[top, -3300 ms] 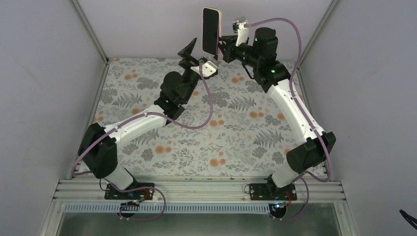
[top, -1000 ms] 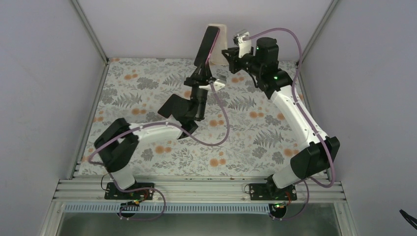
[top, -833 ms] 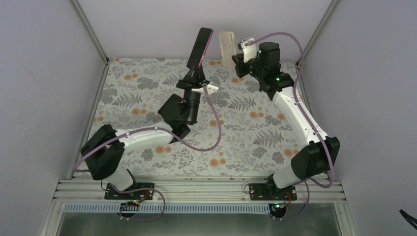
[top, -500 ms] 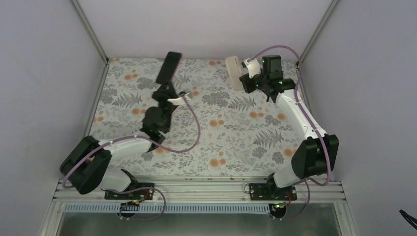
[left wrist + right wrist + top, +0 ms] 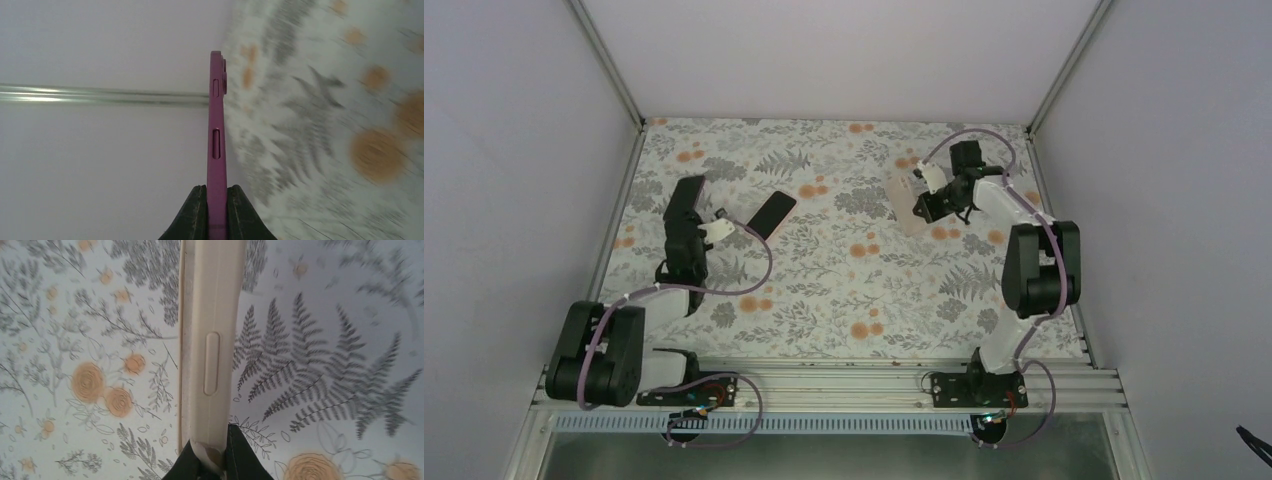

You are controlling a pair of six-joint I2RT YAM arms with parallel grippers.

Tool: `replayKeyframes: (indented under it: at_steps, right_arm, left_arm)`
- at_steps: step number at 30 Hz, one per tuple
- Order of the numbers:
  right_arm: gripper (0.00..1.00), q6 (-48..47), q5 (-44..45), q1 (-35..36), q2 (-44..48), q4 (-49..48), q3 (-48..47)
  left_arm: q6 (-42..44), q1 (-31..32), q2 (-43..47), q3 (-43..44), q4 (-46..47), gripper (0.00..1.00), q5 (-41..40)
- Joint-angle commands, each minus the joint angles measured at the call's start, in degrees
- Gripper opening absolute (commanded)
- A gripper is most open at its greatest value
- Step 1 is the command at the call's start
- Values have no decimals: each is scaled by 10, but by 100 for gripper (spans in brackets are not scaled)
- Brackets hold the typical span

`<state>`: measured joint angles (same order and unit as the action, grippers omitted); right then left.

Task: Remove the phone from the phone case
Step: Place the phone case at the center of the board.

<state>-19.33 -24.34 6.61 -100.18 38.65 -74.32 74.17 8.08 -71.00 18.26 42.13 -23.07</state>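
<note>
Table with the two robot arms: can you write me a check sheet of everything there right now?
Surface: floral cloth, lying flat.
Job's things: phone is out of the phone case; the two are well apart.
Clutter: another phone, lying on the cloth.
End effectors: left end effector shut on the phone, seen edge-on; right end effector shut on the phone case's end.
Cables: purple cables loop along both arms; no snag seen.
Surroundings: pale walls, metal frame posts, rail at the near edge.
</note>
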Motion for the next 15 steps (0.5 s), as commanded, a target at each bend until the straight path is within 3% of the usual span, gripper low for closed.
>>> replayKeyframes:
  at_steps: [1, 8, 12, 15]
  right_arm:
    - [3, -8, -5, -10, -34, 4, -7]
    - [5, -1, 82, -27, -81, 11, -16]
    - [19, -13, 84, -44, -105, 43, -32]
    - [41, -32, 71, -56, -100, 62, -35]
  left_arm:
    - [0, -39, -40, -17, 16, 2, 47]
    - [1, -46, -66, -30, -66, 3, 86]
    - [10, -46, -52, -26, -176, 22, 131]
    - [1, -47, -38, -4, -280, 38, 164]
